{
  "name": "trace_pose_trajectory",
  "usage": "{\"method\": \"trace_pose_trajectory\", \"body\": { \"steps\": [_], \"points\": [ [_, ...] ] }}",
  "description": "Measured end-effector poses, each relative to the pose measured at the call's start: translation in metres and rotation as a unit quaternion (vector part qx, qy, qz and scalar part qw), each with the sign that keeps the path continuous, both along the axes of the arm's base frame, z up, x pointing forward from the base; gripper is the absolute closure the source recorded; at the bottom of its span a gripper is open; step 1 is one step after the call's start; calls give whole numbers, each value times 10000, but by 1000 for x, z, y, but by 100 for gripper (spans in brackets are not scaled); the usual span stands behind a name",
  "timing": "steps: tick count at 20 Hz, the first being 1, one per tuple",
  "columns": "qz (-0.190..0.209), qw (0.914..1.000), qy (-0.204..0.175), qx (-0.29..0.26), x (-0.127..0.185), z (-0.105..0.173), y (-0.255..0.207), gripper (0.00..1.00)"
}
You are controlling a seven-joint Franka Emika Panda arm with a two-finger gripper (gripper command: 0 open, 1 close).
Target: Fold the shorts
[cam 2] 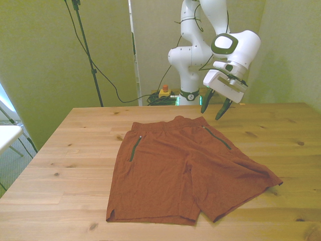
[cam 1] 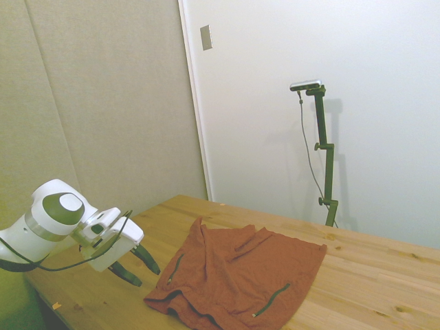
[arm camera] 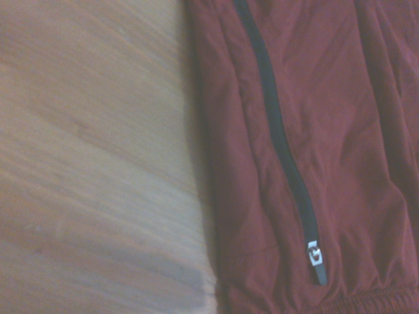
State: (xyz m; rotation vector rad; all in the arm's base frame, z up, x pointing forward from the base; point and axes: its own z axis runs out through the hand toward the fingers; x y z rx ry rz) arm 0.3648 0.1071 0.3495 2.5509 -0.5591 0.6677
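Note:
The rust-red shorts lie spread flat on the wooden table, waistband toward the far edge and both legs toward the near edge. Two dark zippered pockets show on them. In the side view the shorts are slightly rumpled. My gripper hangs open and tilted just above the table, beside the waistband corner at the front view's right, with nothing between its fingers. From the side, the gripper is low and just short of the fabric edge. The wrist view shows a pocket zipper and bare wood beside the shorts.
A light stand with a cable rises behind the table's far corner at the front view's left. A small yellow box with a red button sits by the robot's base. A white surface juts in at the left edge.

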Motion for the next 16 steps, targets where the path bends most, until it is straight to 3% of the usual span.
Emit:
{"method": "trace_pose_trajectory", "body": {
  "steps": [16],
  "points": [
    [168, 9949, 148, -979, -3, -28, -11, 0]
  ]
}}
